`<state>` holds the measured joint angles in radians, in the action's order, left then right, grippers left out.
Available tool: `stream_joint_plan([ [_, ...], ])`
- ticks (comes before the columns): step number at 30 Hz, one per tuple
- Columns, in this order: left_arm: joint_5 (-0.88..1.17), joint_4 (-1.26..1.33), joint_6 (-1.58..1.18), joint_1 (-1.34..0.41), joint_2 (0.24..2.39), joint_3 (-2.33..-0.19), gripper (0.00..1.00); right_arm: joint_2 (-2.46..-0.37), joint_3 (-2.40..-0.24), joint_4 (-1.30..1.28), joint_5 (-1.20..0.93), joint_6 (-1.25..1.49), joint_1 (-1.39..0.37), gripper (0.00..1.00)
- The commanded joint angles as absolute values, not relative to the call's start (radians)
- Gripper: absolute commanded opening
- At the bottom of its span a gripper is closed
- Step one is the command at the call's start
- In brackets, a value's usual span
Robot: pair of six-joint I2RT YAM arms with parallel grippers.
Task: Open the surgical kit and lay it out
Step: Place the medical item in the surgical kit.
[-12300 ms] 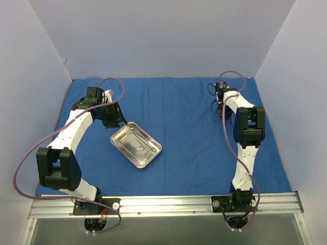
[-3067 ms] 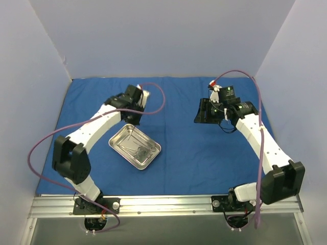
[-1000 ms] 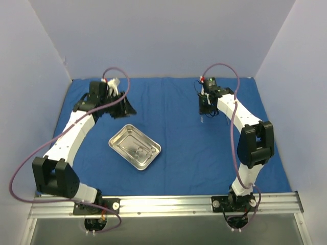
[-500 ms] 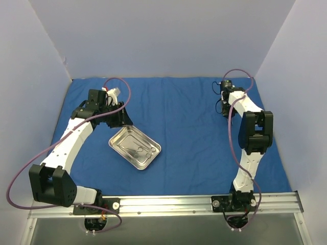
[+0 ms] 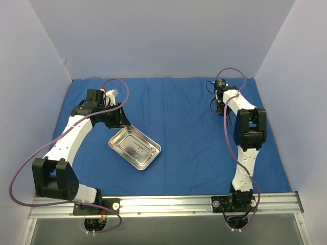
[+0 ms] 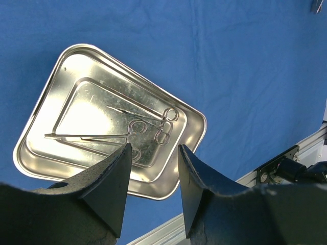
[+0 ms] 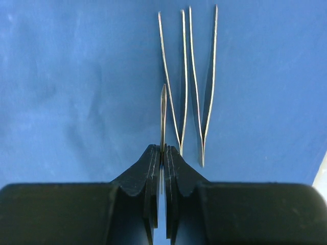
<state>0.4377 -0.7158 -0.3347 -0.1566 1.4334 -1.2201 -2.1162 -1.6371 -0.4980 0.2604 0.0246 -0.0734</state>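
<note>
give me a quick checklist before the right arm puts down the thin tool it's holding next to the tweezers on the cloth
1. Right gripper shut on the thin instrument: ok.
2. First tweezers and second tweezers lie side by side on the blue cloth, not touching: ok.
3. Bare cloth left of the first tweezers for the held piece: ok.
4. Held tip's height above the cloth: cannot tell.
5. Left gripper open, holding nothing, over the steel tray: ok.
6. Tray emptied: not ok, ringed instruments lie in it.
</note>
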Motion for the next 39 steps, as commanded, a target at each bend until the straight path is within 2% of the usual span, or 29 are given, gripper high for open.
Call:
stream_joint_plan([
  [1, 0.474, -0.710, -0.314, -0.144, 1.443, -1.255, 0.50, -2.164, -1.690, -0.526, 0.284, 0.017, -0.075, 0.00],
  [12, 0.479, -0.716, -0.304, -0.123, 1.451, -1.252, 0.50, -2.212, -1.703, -0.532, 0.272, 0.028, -0.089, 0.02],
  [15, 0.482, -0.719, -0.302, -0.120, 1.459, -1.253, 0.50, -2.215, -1.700, -0.534, 0.267, 0.031, -0.089, 0.11],
  [19, 0.477, -0.729, -0.304, -0.121, 1.468, -1.256, 0.51, -2.206, -1.701, -0.534, 0.264, 0.037, -0.089, 0.29],
  [22, 0.483, -0.753, -0.304, -0.121, 1.494, -1.258, 0.52, -2.195, -1.709, -0.535, 0.262, 0.044, -0.089, 0.37],
  [34, 0.466, -0.799, -0.385, -0.123, 1.439, -1.197, 0.51, -2.022, -1.723, -0.539, 0.183, 0.089, -0.136, 0.45],
  [39, 0.446, -0.847, -0.399, -0.123, 1.401, -1.216, 0.51, -2.037, -1.704, -0.526, 0.199, 0.080, -0.126, 0.43],
])
